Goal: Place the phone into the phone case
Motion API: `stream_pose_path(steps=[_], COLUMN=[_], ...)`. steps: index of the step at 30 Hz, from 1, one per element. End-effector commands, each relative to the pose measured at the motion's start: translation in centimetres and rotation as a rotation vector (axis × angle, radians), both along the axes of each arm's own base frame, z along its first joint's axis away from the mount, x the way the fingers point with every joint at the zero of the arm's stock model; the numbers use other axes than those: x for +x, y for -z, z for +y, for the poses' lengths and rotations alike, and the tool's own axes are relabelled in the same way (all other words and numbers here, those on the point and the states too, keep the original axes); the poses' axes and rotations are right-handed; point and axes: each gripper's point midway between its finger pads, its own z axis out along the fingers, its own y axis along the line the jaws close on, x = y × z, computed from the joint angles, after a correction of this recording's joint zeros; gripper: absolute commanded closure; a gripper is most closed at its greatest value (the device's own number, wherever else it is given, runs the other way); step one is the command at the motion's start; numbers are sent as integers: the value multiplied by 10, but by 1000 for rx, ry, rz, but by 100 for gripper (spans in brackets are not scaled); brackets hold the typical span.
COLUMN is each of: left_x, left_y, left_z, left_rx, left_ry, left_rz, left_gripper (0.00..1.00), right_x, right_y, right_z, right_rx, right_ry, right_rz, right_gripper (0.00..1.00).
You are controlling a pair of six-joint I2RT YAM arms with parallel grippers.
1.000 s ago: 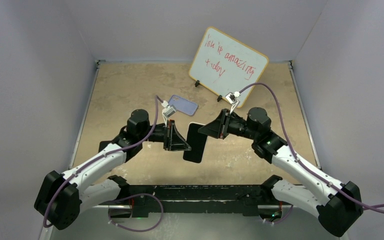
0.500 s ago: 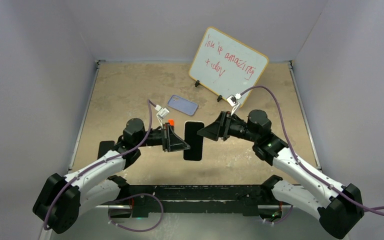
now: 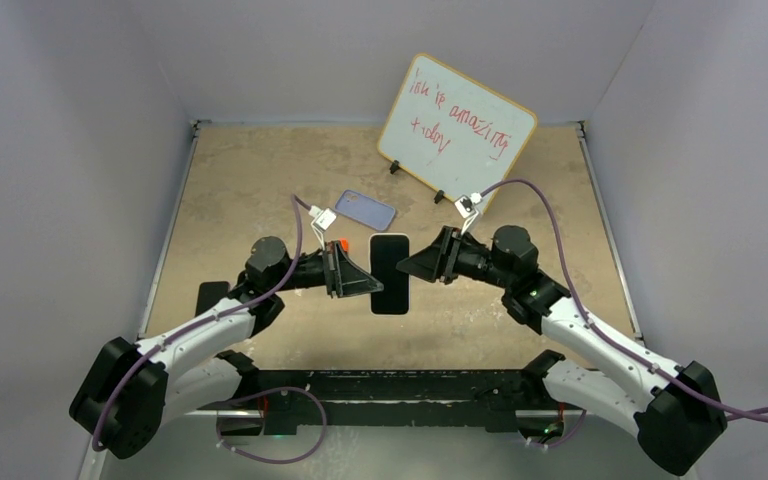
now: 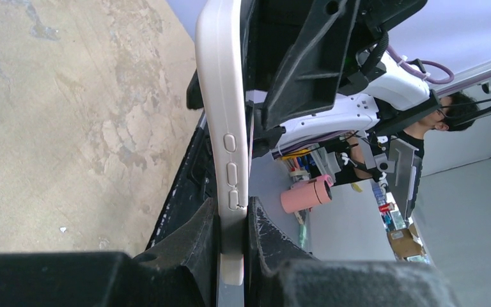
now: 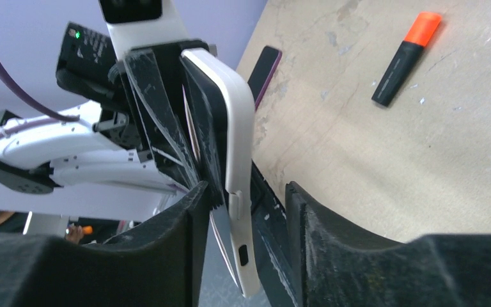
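1. The left claw (image 4: 233,220) is clamped firmly across the two faces of the phone (image 3: 390,273). It holds the phone in the air above the surface (image 3: 240,180), dark screen towards the overhead camera.
2. The right claw (image 5: 246,192) straddles the phone's opposite side with its jaws partly open. A gap shows beside the pale edge, so it grips nothing.
3. This shared position looks like a handover or regrip, probably to get a better hold for lowering the phone.
4. The phone case (image 3: 365,209) lies flat on the surface just beyond the phone, apart from both claws.
5. An orange-capped marker (image 5: 406,57) lies nearby, apparently irrelevant.
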Motion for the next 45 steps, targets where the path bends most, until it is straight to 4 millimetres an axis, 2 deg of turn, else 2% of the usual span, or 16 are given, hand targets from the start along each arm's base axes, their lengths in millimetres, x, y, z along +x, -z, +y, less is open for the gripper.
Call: stream_pose_path(steps=[1, 4, 13, 14, 18, 20, 21, 22, 23, 28, 32, 35, 39, 40, 43, 45], left_x=[3, -2, -8, -8, -6, -5, -3, -2, -1, 10, 18, 19, 15, 12, 3, -1], left_y=[-24, -25, -20, -19, -17, -17, -16, -14, -16, -27, -37, -38, -32, -33, -37, -38], left_z=[0, 0, 0, -1, 0, 0, 0, 0, 0, 2, 1, -1, -2, -1, 0, 1], left_rx=[-39, -43, -12, -7, 7, 16, 26, 38, 37, 18, -28, -54, -72, -82, -96, -94], left_ry=[-9, 23, 77, 79, 66, 61, 53, 50, 50, -26, -72, -61, -30, -16, 27, 41], left_rz=[-117, -132, -147, -143, -139, -139, -134, -124, -126, -111, -117, -120, -103, -107, -138, -150], left_gripper=[100, 100, 100, 100, 100, 100, 100, 100, 95, 57, 48, 56, 98, 100, 100, 100], right_x=[14, 14, 23, 23, 17, 13, 11, 11, 10, 5, 0, -2, -4, -5, -8, -9], right_y=[-27, -37, -62, -64, -67, -67, -67, -68, -70, -73, -75, -69, -66, -67, -76, -82], right_z=[-1, 6, 7, 8, 14, 15, 16, 16, 16, 18, 21, 20, 18, 17, 14, 15], right_rx=[62, 74, 80, 80, 84, 90, 89, 81, 78, 102, 146, 161, 165, 157, 116, 101], right_ry=[65, 24, 45, 37, -26, -55, -67, -74, -78, -115, -141, -139, -137, -138, -149, -167], right_rz=[-77, -89, -166, -173, -183, -192, -192, -199, -215, -238, -228, -202, -194, -198, -239, -253], right_gripper=[44, 40, 44, 48, 80, 99, 100, 100, 100, 100, 100, 100, 100, 94, 59, 46])
